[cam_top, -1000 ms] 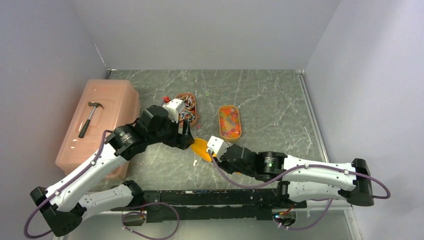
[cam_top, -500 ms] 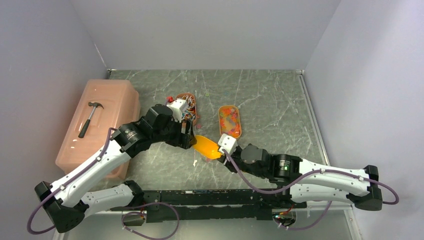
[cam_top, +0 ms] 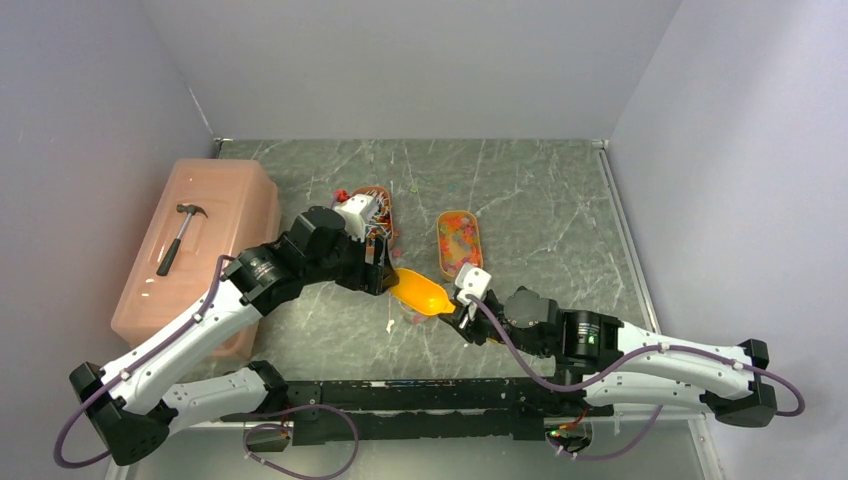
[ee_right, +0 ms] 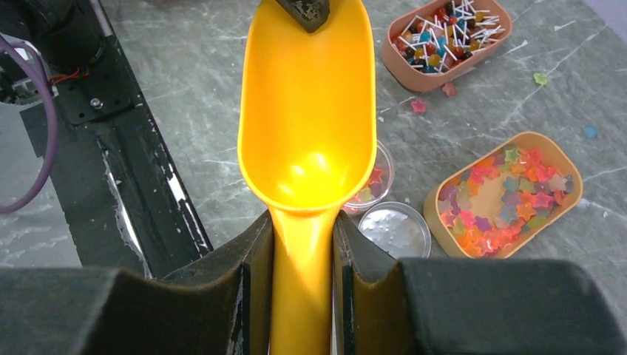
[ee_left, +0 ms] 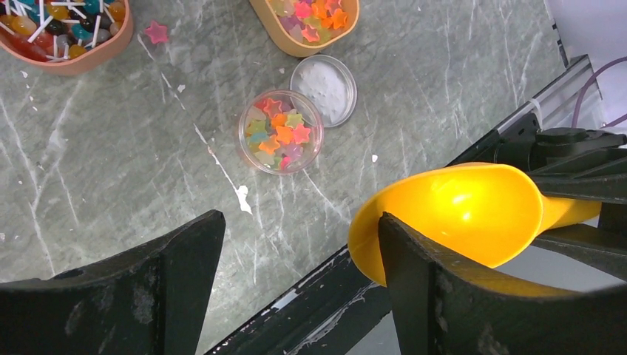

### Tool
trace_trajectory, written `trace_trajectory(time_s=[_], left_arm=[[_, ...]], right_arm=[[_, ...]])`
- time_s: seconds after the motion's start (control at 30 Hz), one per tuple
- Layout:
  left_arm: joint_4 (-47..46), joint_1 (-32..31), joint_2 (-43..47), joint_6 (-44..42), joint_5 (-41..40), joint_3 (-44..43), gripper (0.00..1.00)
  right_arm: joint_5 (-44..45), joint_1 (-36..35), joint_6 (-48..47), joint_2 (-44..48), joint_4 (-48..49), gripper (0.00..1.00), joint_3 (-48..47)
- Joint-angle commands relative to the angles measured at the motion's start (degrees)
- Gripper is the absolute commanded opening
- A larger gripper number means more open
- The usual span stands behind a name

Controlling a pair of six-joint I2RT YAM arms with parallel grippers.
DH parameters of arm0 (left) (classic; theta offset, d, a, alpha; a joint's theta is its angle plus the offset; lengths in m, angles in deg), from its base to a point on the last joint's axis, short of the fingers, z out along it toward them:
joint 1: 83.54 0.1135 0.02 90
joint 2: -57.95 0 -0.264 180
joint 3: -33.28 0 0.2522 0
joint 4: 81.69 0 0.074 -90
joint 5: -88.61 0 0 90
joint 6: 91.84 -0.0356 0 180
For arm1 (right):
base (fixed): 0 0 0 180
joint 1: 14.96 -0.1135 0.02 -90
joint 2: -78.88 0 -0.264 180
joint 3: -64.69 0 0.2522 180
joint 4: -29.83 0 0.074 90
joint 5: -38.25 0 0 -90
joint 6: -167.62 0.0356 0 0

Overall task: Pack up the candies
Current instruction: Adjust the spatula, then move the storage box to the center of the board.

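While my right gripper (ee_right: 302, 244) clamps the handle of a glossy yellow-orange plastic scoop (ee_right: 307, 111), my left gripper (ee_left: 296, 229) gapes wide at its bowl; star-shaped candies (ee_left: 279, 133) fill a clear round cup (ee_left: 242, 137) beneath.

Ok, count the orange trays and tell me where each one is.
2. The lollipop tray lies left of centre, partly under the left arm; the star-candy tray lies to its right. The arms could hide another.

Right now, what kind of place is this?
Probably a robot test cell in a lab: bare grey walls box in a marble-patterned table, two robot arms are bolted at its near edge, and candies lie in orange trays.
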Motion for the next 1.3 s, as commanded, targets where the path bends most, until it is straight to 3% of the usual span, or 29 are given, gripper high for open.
trace_trajectory(time_s=[0.0, 0.2, 0.5, 0.67, 0.87, 1.27], left_arm=[[1.03, 0.13, 0.66, 0.27, -3.1, -0.96, 0.83], [4.03, 0.56, -1.69, 1.15, -13.34, -5.67, 0.87], [0.02, 9.03, -7.19, 0.41, -17.27, -6.53, 0.87], [-2.43, 16.75, -12.77, 2.07, -15.1, -5.97, 0.79], [-5.9, 21.28, -20.21, 3.48, -15.86, -6.72, 0.72], [-9.69, 22.67, -37.39, 0.11, -20.02, -15.53, 0.58]], right_arm=[[2.52, -0.23, 2.51, -0.88, 3.62, 0.0, -2.61], [8.19, -0.18, 5.39, -4.17, -1.35, 0.0, -2.94], [12.5, -0.12, 11.57, -2.18, -7.88, 0.0, -3.39], [11.85, -0.08, 14.77, 1.04, -9.93, 0.0, -3.76], [12.4, -0.08, 18.1, 1.84, -15.58, 0.0, -5.37], [11.2, -0.1, 20.24, 8.44, -19.08, 0.0, -4.61]])
